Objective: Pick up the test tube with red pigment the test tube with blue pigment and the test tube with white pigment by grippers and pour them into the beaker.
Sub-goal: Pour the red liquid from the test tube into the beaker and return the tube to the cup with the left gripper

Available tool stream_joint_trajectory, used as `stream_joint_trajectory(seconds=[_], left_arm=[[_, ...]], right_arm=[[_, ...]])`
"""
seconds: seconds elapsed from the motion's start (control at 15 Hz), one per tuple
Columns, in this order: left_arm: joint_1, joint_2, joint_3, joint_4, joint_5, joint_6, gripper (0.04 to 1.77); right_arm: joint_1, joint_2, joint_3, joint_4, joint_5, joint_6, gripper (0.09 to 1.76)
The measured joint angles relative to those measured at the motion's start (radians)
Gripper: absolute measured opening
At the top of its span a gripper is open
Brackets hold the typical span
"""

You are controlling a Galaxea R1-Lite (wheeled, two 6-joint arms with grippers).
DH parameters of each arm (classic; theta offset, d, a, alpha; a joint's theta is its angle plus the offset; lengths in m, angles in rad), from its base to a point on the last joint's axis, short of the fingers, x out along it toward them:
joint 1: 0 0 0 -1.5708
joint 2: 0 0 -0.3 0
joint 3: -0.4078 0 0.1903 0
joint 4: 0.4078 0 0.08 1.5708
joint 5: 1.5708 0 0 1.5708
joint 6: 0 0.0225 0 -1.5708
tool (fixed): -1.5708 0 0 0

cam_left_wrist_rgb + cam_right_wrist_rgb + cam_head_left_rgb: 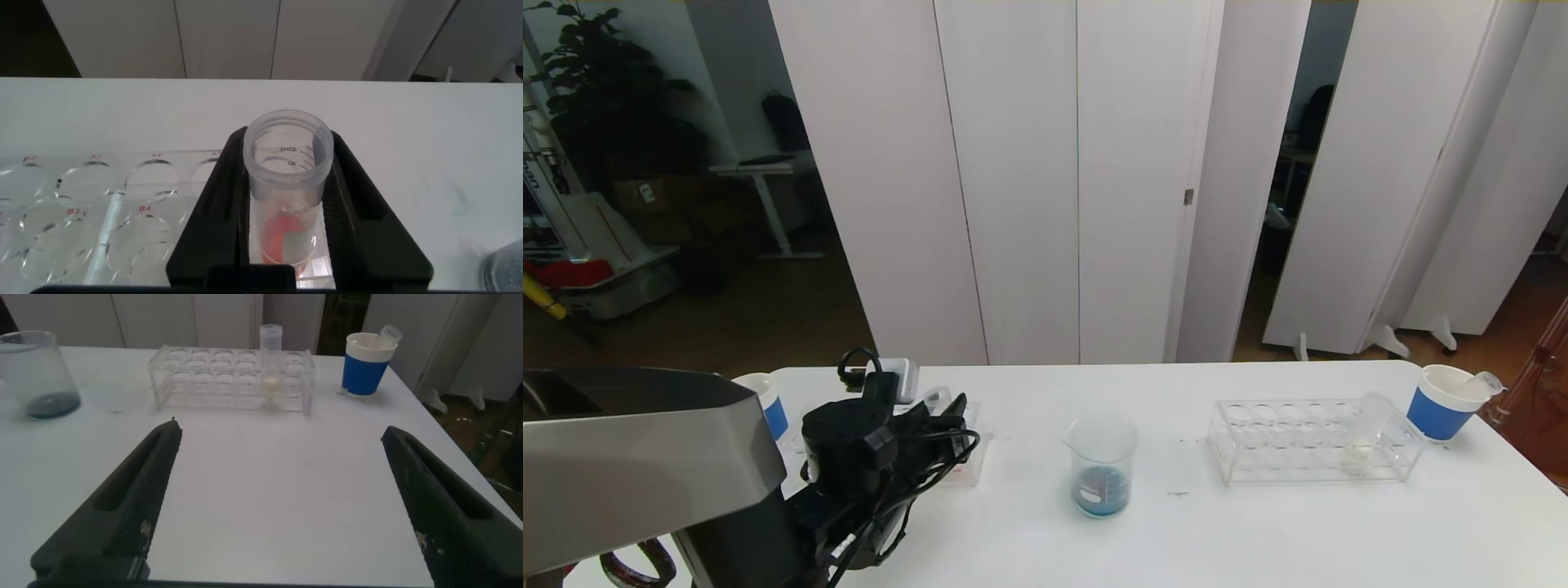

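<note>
The left pincer (288, 245) is clamped on the red test tube (288, 192) at the left rack (73, 212); next, carry it right to the blue-tinged beaker (1102, 465) and tip. The right pincer (282, 506) hangs wide open, empty, above the surface (278, 457)

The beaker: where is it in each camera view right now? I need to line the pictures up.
Head view: the beaker stands at table centre, blue liquid in its bottom.
Left wrist view: only a blurred clear rim at the picture's edge; I cannot tell that it is the beaker.
Right wrist view: the beaker is far off, beside the clear rack.
Shared landmark: the clear rack holding the white-pigment tube.
</note>
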Motion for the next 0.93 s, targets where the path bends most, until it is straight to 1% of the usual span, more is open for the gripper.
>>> stream_joint_trajectory(seconds=[0.33, 0.53, 0.93], left_arm=[[-0.001, -0.056, 0.003, 0.019, -0.001, 0.018, 0.6], [-0.003, -0.098, 0.002, 0.026, -0.002, 0.059, 0.6], [-0.005, -0.192, -0.011, 0.096, -0.009, 0.108, 0.59]], right_arm=[[0.0, 0.0, 0.0, 0.0, 0.0, 0.0, 1.75], [0.0, 0.0, 0.0, 0.0, 0.0, 0.0, 1.75], [0.0, 0.0, 0.0, 0.0, 0.0, 0.0, 1.75]])
